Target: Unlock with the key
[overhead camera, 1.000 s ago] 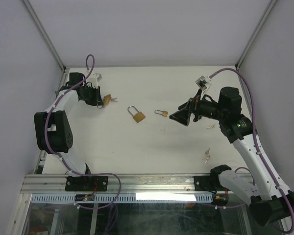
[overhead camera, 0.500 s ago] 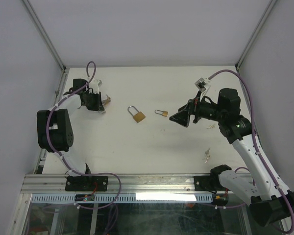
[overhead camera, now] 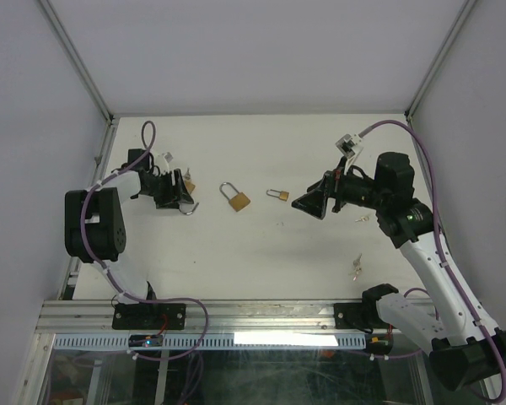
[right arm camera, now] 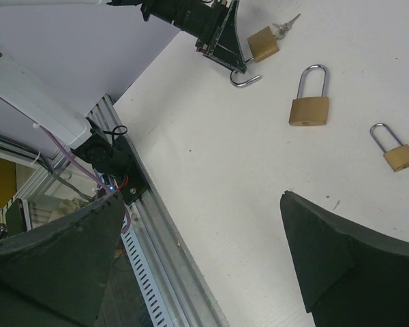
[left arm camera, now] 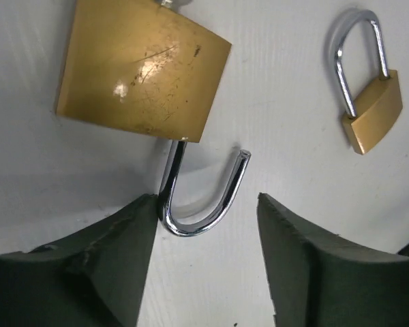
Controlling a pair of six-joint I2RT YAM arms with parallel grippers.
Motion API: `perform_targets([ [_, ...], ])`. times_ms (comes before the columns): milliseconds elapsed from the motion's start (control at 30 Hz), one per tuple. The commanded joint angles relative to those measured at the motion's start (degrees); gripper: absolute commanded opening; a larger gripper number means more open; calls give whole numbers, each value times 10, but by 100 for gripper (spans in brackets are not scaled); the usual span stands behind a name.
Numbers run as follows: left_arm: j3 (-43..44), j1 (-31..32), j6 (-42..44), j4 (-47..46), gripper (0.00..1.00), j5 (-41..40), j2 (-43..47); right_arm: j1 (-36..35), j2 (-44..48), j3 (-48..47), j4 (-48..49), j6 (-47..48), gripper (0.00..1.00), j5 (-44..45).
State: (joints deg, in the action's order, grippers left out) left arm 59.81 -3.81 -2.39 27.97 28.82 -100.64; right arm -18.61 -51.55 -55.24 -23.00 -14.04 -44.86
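Note:
A large brass padlock (left arm camera: 143,68) lies on the white table with its steel shackle (left arm camera: 204,197) swung open, and a key (right arm camera: 286,26) sticks out of its far end. My left gripper (left arm camera: 206,228) is open around the shackle's bend, which touches only the left finger (left arm camera: 88,272). In the top view this gripper (overhead camera: 175,192) sits at the left of the table beside the padlock (overhead camera: 188,186). My right gripper (overhead camera: 308,202) hangs wide open above the table's right half, holding nothing (right arm camera: 203,204).
A medium closed padlock (overhead camera: 234,197) and a small closed padlock (overhead camera: 278,195) lie mid-table. Loose keys (overhead camera: 355,267) lie near the right arm, and another key (overhead camera: 363,219) is beside it. An aluminium rail (right arm camera: 163,245) runs along the near edge.
My left gripper moved right and toward the front, and its jaws parted. The large padlock now lies on the table with its shackle open. The right arm has not moved.

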Motion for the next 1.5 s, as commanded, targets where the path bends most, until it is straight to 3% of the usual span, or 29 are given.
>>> perform_targets([
  [0, -11, -6, -60, 31, 73, -1, 4, 3, 9, -17, 6, -1, 100, -2],
  [100, -25, -26, -86, 36, 96, -48, 15, 3, 15, -22, -8, -3, 100, 6],
  [133, -32, -36, -94, 36, 99, -61, 19, 3, 16, -25, -15, -4, 100, 15],
  [267, -45, -58, -104, 48, 99, -147, 45, 3, -7, -67, -111, -6, 100, 147],
  [333, -46, -61, -111, 54, 99, -207, 72, 3, -33, -100, -192, -17, 100, 262],
  [433, -37, -61, -112, 57, 99, -225, 113, 5, -79, -138, -305, -32, 99, 422],
  [500, -28, -60, -111, 59, 99, -213, 138, 6, -103, -145, -346, -41, 98, 490],
  [667, -23, -41, -91, 55, 99, -142, 200, 21, -130, -140, -365, -69, 98, 542],
  [867, -43, 80, -16, 16, 99, -116, 283, 60, -156, -117, -408, -98, 100, 526],
  [933, -59, 121, 7, -8, 99, -72, 327, 75, -169, -108, -436, -129, 100, 527],
  [1033, -84, 152, 71, -33, 99, 14, 388, 87, -163, -62, -448, -169, 100, 543],
  [1133, -82, 161, 102, -12, 99, 41, 379, 90, -154, -2, -429, -188, 98, 554],
  [1233, -82, 166, 82, -29, 99, 46, 356, 95, -165, 25, -426, -225, 91, 568],
  [1467, -143, 208, 33, -221, 99, 78, 379, 102, -180, 60, -417, -288, 43, 564],
])
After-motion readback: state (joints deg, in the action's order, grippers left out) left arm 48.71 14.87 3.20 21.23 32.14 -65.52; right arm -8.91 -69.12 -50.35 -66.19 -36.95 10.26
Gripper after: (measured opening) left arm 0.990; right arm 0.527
